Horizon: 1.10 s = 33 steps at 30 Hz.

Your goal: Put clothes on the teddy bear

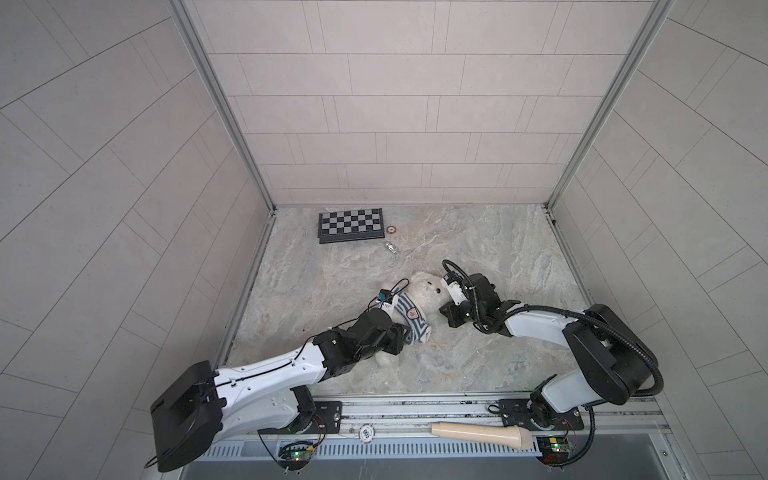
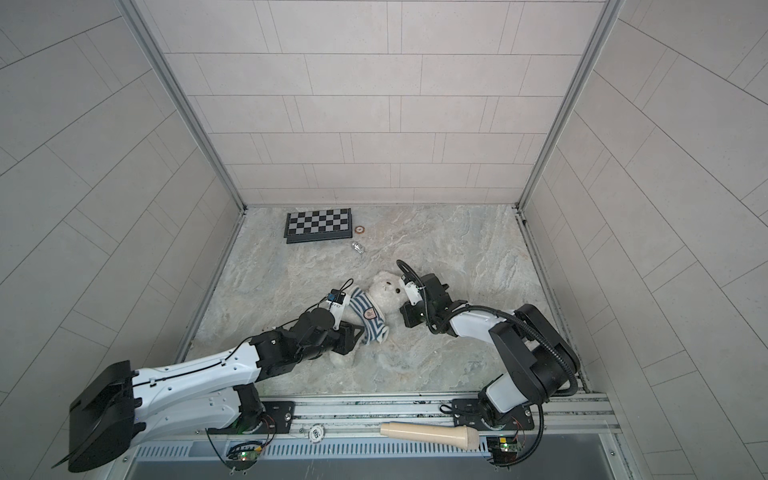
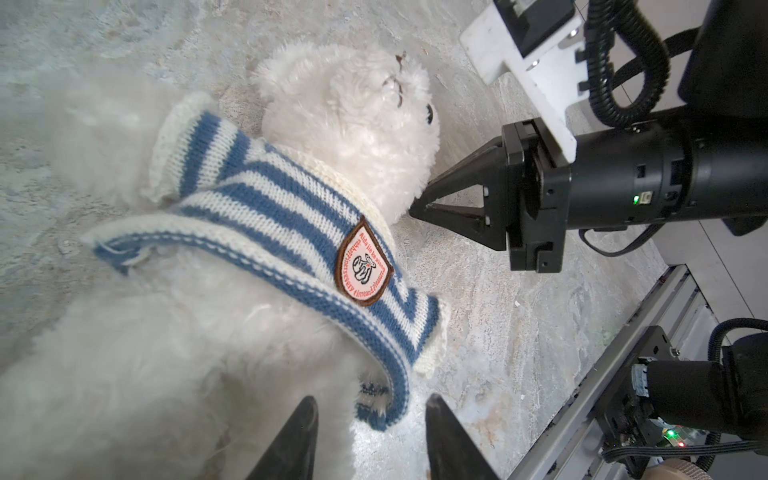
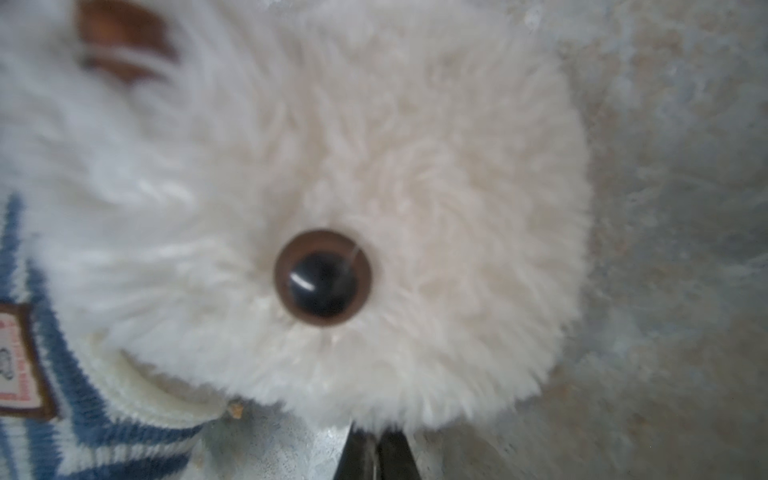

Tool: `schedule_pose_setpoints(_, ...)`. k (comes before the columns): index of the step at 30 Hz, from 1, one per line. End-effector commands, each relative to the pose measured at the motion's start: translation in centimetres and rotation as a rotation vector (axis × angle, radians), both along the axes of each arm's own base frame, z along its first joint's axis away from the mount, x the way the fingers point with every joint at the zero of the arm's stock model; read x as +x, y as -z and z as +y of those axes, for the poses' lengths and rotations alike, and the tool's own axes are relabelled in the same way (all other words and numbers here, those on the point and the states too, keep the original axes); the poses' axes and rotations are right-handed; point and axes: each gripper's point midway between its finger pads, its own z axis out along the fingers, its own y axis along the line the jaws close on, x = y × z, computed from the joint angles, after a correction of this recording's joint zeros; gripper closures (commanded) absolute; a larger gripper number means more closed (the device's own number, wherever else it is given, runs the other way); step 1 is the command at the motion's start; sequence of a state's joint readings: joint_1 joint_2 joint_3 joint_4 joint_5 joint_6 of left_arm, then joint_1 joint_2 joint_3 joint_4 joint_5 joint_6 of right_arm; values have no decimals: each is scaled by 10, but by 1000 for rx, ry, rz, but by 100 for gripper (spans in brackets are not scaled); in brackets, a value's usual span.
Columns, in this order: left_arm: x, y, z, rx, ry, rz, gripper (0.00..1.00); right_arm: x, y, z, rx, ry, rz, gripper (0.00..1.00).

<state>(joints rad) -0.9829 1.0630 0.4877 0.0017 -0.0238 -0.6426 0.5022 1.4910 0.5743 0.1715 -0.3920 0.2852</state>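
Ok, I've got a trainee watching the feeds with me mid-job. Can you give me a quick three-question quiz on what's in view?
1. True or false: the right gripper has its fingers spread wide beside the teddy bear.
2. Which lies nearest the chessboard? A. the teddy bear B. the small brown ring C. the right gripper
3. What is sewn onto the striped sweater?

Key
1. False: the fingers are shut, with their tips beside the bear's head.
2. B
3. A brown-edged badge.
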Motion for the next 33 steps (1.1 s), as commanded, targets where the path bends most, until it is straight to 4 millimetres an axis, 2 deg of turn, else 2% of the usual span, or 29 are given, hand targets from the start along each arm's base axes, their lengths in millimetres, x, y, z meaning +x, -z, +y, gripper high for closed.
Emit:
schedule_pose_setpoints(1, 1, -3, 5, 2, -11, -13, 55, -2, -11, -2, 1, -3, -42, 100)
schedule_pose_setpoints(7, 1, -8, 9, 7, -17, -26, 54, -23, -21, -3, -15, -11, -56, 100)
schedule_pose_setpoints(15, -2, 2, 14, 22, -30, 1, 53, -52, -28, 0, -41, -12, -65, 100)
schedule_pose_setpoints(22, -5, 10, 28, 22, -75, 3, 53, -61, -23, 0, -48, -12, -55, 100)
schedule_pose_setpoints(29, -2, 9, 10, 0, -30, 11, 55, -61, -28, 6, -46, -22, -67, 100)
schedule_pose_setpoints(33, -2, 15, 2, 13, -12, 28, 60, -61, -29, 6, -44, -18, -71, 100)
